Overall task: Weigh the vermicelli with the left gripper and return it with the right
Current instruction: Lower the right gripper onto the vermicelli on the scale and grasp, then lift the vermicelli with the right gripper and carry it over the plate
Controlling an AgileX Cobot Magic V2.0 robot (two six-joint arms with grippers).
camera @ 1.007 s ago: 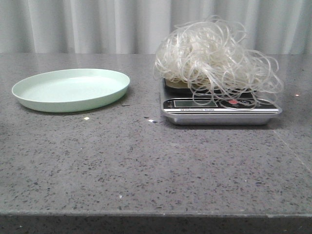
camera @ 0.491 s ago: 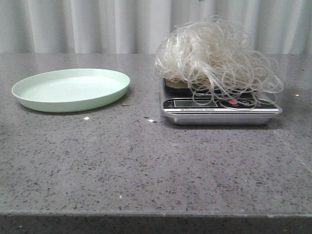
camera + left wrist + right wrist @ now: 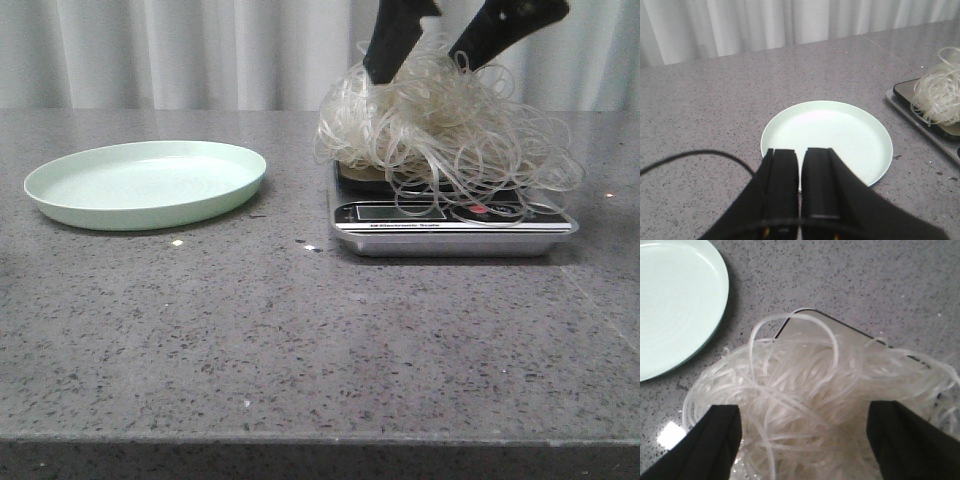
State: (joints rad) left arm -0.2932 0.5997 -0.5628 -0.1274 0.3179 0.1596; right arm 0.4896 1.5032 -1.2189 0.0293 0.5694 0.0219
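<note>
The vermicelli (image 3: 440, 125), a fluffy clump of whitish looping strands, lies on the scale (image 3: 450, 225) at the right of the table. My right gripper (image 3: 430, 60) comes down from above with its two black fingers spread wide, their tips sunk into the top of the clump. In the right wrist view the vermicelli (image 3: 810, 390) fills the gap between the open fingers (image 3: 720, 440). My left gripper (image 3: 799, 155) is shut and empty, held over the near rim of the pale green plate (image 3: 835, 135). It does not show in the front view.
The empty pale green plate (image 3: 145, 182) sits at the left of the grey speckled table. A white curtain hangs behind. The scale edge (image 3: 940, 135) with some strands shows in the left wrist view. A black cable (image 3: 685, 160) crosses that view.
My right gripper has come into the front view from above and lowered its open fingers into the top of the vermicelli. The clump and the plate have stayed in place.
</note>
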